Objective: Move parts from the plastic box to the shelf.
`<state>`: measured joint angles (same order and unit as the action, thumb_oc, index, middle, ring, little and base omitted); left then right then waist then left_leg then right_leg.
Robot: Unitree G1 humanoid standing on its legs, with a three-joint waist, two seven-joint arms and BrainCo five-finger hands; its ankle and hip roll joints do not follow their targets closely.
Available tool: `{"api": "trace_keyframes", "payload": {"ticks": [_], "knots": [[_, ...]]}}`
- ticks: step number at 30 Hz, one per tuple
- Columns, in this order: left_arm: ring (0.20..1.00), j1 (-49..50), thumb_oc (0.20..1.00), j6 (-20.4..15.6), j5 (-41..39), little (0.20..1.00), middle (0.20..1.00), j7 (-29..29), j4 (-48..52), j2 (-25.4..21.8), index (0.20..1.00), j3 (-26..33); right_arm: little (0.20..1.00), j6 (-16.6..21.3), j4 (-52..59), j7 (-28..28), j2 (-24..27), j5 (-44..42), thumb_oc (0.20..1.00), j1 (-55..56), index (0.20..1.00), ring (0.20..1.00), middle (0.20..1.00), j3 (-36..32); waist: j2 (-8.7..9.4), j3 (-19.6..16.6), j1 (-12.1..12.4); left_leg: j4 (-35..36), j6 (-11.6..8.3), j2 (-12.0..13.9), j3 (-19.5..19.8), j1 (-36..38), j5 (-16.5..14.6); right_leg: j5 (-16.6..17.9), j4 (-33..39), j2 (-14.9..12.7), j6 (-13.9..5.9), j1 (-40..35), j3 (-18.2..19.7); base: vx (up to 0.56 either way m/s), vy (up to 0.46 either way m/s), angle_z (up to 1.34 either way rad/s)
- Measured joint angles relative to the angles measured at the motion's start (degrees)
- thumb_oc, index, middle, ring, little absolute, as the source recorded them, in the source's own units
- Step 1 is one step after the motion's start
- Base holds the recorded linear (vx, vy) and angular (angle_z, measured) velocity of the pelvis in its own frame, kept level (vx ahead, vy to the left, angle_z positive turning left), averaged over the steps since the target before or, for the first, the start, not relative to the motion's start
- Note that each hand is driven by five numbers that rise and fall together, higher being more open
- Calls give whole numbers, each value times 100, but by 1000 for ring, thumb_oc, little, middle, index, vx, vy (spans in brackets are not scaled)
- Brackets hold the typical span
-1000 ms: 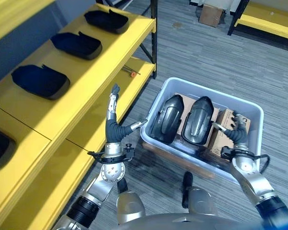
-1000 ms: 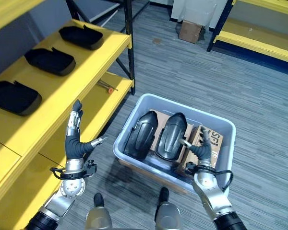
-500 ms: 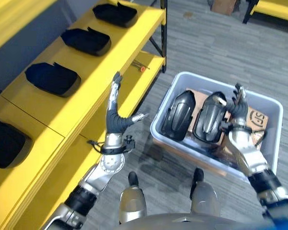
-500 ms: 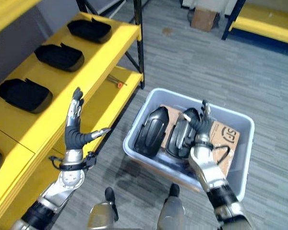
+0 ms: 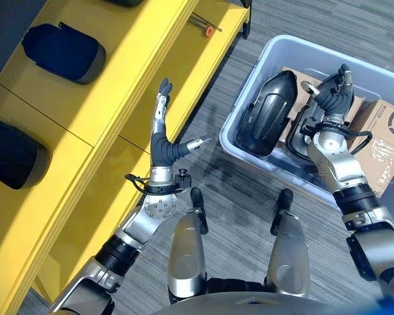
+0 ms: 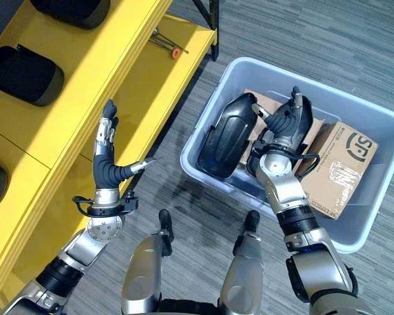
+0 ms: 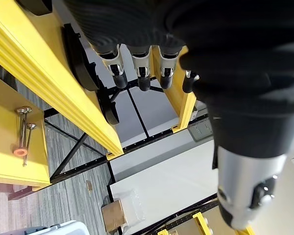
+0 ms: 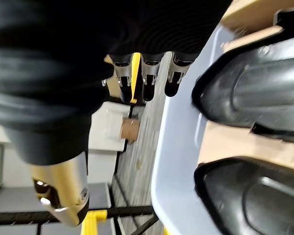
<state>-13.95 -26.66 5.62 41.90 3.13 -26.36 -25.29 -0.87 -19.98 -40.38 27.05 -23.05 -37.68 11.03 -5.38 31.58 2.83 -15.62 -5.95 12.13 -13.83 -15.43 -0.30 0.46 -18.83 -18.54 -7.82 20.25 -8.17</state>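
Several dark parts point(image 5: 62, 44) already sit on the shelf point(image 5: 128, 59), while two point(image 6: 228, 136) wait in the plastic box point(image 6: 364, 226) under the right hand point(image 6: 287, 123), fingers apart.

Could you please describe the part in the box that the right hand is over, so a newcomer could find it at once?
Look in the grey plastic box on the floor. Two black moulded parts lean against a cardboard box. It is the part beside that cardboard, under the right hand; its twin stands uncovered.
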Motion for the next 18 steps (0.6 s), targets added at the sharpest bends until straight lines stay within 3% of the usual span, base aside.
{"api": "trace_keyframes", "payload": {"ticks": [9,18], "knots": [[1000,32,1000,3,-34,1000,1000,215,0,3,1000,5,1000,-149,-372,-269,3,171,1000,-289,1000,1000,1000,-177,-42,7,0,-165,35,-38,-118,-492,-14,138,-7,-35,-22,559,182,-41,36,-7],[1000,-7,1000,3,-64,1000,1000,165,0,15,1000,7,1000,-421,-761,150,-24,-563,1000,-285,1000,1000,1000,-118,-60,6,-10,-151,16,-34,-146,-630,9,146,-21,-21,-18,746,222,-27,-6,-2]]}}
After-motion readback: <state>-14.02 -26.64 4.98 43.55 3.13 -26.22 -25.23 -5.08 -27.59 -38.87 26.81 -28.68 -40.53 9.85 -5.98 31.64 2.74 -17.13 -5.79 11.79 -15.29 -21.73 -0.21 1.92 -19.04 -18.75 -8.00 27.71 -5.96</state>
